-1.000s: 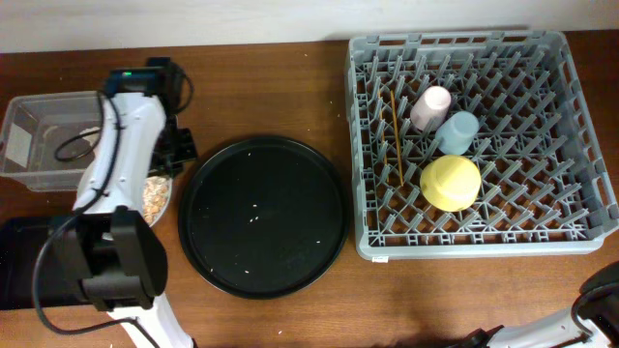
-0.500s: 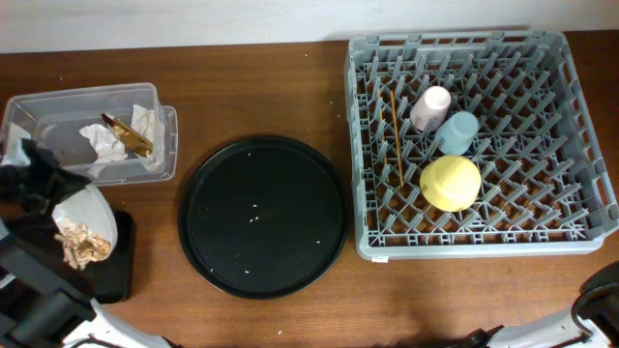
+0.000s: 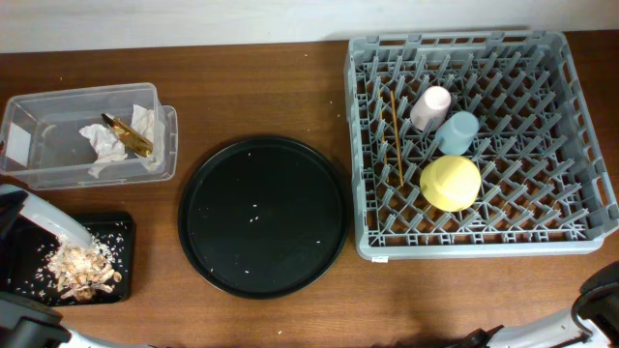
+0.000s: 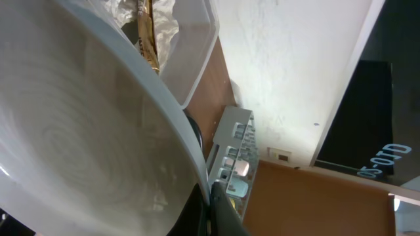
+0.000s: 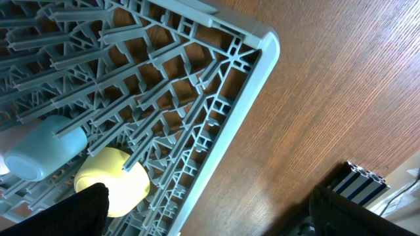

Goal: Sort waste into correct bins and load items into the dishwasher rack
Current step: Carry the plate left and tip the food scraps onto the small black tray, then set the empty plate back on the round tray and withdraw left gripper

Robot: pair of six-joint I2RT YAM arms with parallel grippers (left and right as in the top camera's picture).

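Scraps [image 3: 82, 271] have spilled from the tipped plate [image 3: 53, 224] into the black tray [image 3: 123, 232], the left claw [image 3: 10, 217] gripping the plate's rim. Beyond, napkins [image 3: 104, 147] and wrapper [image 3: 126, 133] sit in the clear box [image 3: 39, 111]. Right claw [image 5: 210, 213] gapes empty by the rack [image 5: 216, 78].

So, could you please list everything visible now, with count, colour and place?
rack: one, grey, table right
yellow bowl: one, in rack
pink cup: one, in rack
light blue cup: one, beside pink cup
chopsticks: one pair, wooden, in rack, left of cups
round tray: one, black, table centre
clear box: one, far left
napkins: at least two, white, in clear box
wrapper: one, gold-brown, in clear box
rectangular tray: one, black, near left
food scraps: pile, beige, in rectangular tray
plate: one, grey-white, tilted over rectangular tray
table: brown wood
left tool: holds plate
right tool: open, empty
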